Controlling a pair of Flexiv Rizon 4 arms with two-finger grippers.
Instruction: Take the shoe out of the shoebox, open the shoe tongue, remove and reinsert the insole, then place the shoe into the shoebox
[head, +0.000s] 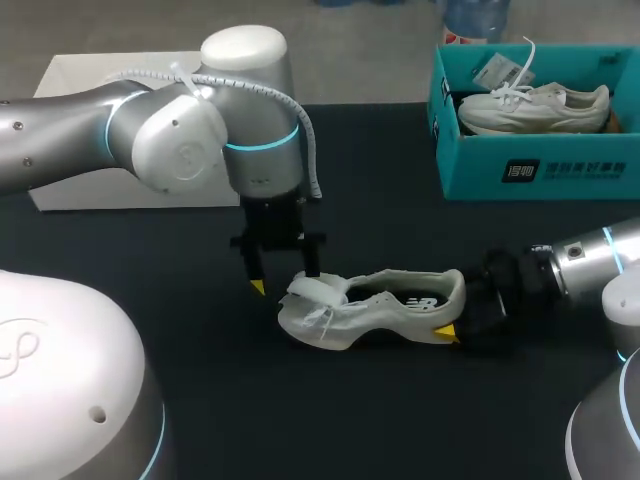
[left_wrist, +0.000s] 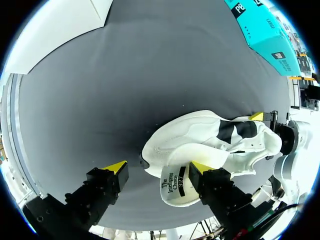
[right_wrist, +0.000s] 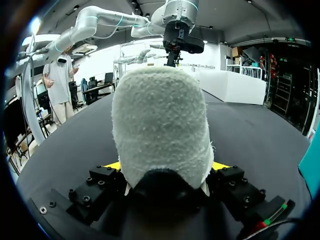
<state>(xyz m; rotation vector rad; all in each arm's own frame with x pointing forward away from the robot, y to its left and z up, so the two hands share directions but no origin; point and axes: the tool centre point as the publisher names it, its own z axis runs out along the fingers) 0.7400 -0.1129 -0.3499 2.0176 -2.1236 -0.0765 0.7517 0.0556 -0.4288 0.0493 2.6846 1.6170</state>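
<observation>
White sneaker (head: 375, 305) on the black table (head: 150, 260): your right gripper (right_wrist: 166, 167) grips its heel from both sides. Your left gripper (left_wrist: 158, 167) hangs over the sneaker's toe end, jaws spread wide, holding nothing. The teal shoebox (head: 540, 170) stands well behind the sneaker, with a second white shoe (head: 535, 108) inside.

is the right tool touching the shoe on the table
Touching. In the right wrist view the right tool has its two fingers pressed against the heel of the shoe, one on each side.
</observation>
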